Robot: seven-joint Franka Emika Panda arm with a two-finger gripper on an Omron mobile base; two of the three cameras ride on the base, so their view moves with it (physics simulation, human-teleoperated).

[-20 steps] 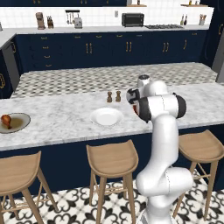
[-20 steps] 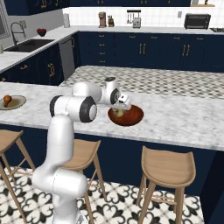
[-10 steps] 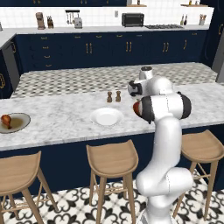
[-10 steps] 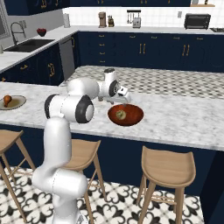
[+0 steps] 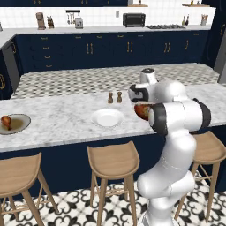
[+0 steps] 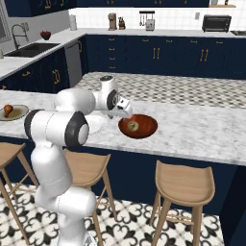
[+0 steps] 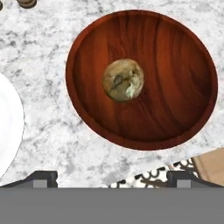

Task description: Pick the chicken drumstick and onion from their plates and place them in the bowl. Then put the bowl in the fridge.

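Observation:
The yellowish-tan onion (image 7: pixel 123 80) lies in the middle of the red-brown bowl (image 7: pixel 175 87) on the marble island; the same onion (image 6: pixel 132 126) and bowl (image 6: pixel 146 127) show in the right base view. My gripper (image 7: pixel 112 179) hovers above the bowl's near-left rim, open and holding nothing; it also shows as the gripper (image 6: pixel 123 108). The plain white plate (image 5: pixel 107 118) sits bare just left of the bowl. Far left, the reddish-brown chicken drumstick (image 5: pixel 5 120) rests on the grey-rimmed plate (image 5: pixel 18 124). The fridge is out of view.
Two small brown shakers (image 5: pixel 114 97) stand behind the white plate. Wooden stools (image 5: pixel 112 159) line the island's front edge. Navy cabinets and a back counter with a toaster oven (image 5: pixel 133 19) run behind the island.
The hand has lifted up and drawn back from low over the bowl, which leaves the onion lying free inside it. The plates and the drumstick have not moved.

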